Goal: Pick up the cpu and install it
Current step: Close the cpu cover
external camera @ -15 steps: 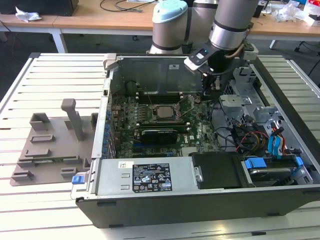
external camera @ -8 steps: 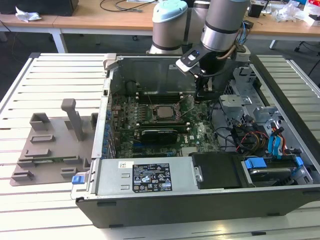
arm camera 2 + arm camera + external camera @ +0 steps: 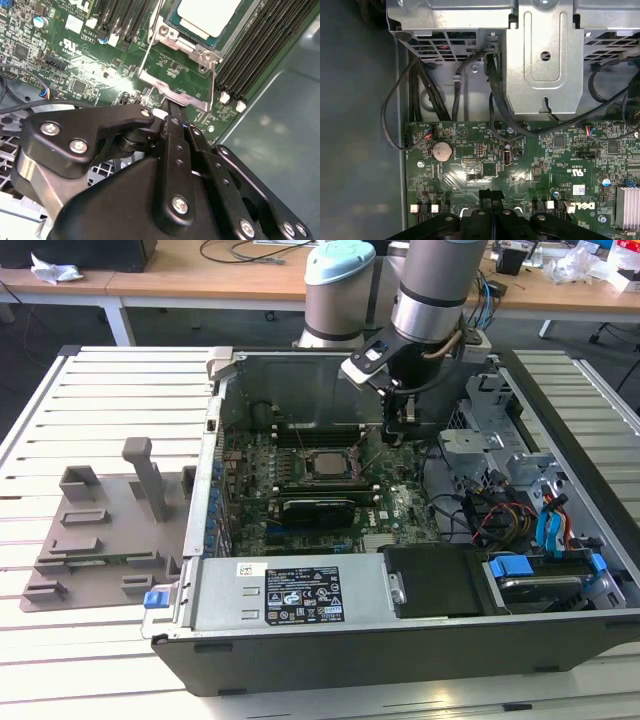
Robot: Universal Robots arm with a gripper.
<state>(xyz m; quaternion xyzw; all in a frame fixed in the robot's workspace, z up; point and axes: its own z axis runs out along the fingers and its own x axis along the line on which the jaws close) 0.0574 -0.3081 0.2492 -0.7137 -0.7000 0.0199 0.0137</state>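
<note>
- We see the arm reach down into an open computer case (image 3: pixel 300 645) that lies on a white slatted table (image 3: pixel 100 390).
- In the exterior view the gripper (image 3: pixel 395 432) hangs over the motherboard (image 3: pixel 400 510), just toward the exterior view's right of the processor socket.
- The cpu (image 3: pixel 325 462) sits flat in that socket with its silvery top facing up. It is apart from the gripper and nothing grips it.
- In the second wrist view we see the cpu (image 3: pixel 205 15) seated inside its metal socket frame (image 3: pixel 175 92), with black memory slots (image 3: pixel 255 50) running alongside.
- The gripper (image 3: pixel 170 107) has its jaws drawn fully together. The two black fingers (image 3: pixel 175 137) lie side by side with no gap, and we see nothing between them.
- The fingertips stand at the near edge of the socket frame. We cannot tell whether they touch it.
- In the first wrist view the gripper (image 3: pixel 491 192) again shows a thin seam between closed fingers, over the green board.
- That view also shows a round coin battery (image 3: pixel 441 150), black cables (image 3: pixel 395 115), a ribbed heatsink (image 3: pixel 627 205) and a bare metal drive cage (image 3: pixel 545 65).
- In the exterior view a black graphics card (image 3: pixel 318 506) sits on the board just in front of the socket.
- A grey plastic tray (image 3: pixel 90 540) rests on the table just to the exterior view's left of the case.
</note>
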